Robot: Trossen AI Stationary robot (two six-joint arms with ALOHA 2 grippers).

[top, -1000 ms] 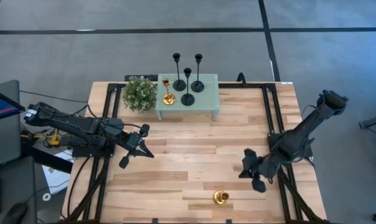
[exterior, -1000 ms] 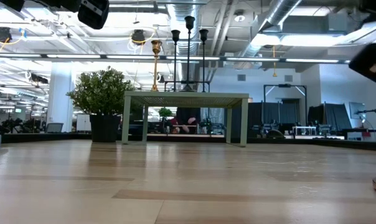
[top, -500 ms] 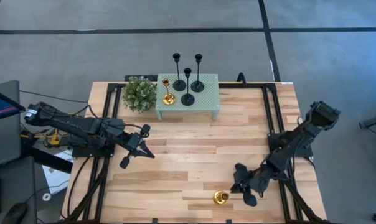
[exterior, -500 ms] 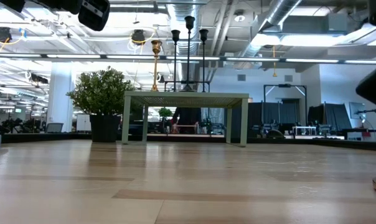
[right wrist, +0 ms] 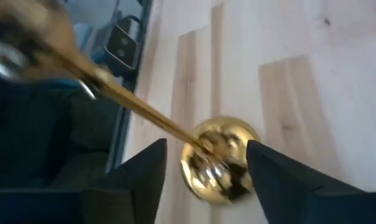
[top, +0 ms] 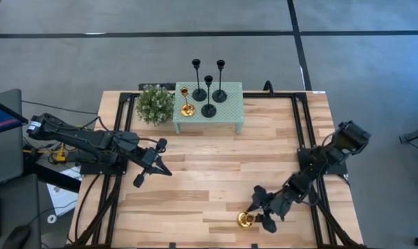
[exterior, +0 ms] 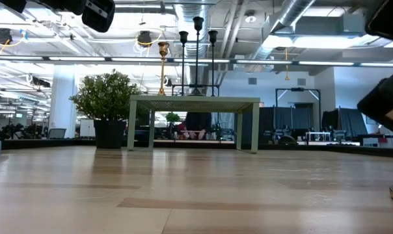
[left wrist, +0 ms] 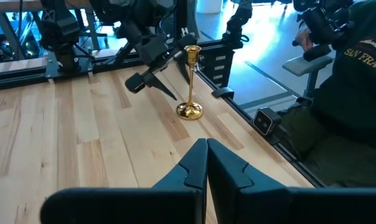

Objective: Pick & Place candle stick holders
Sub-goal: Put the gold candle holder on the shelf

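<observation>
A shiny gold candle stick holder point(top: 246, 219) stands upright near the worktop's front edge, toward the front-right corner, its long axis vertical: a thin stem rising from a round domed base to a small cup. The right gripper point(top: 259, 211) moves in on it with fingers spread, their tips just short of the stem, not touching. On the green stand point(top: 231, 109) at the back edge stand 3 black holders point(top: 208, 93) and 1 gold holder point(top: 186, 102). The left gripper point(top: 152, 163), fingers pressed together, waits toward the left edge.
</observation>
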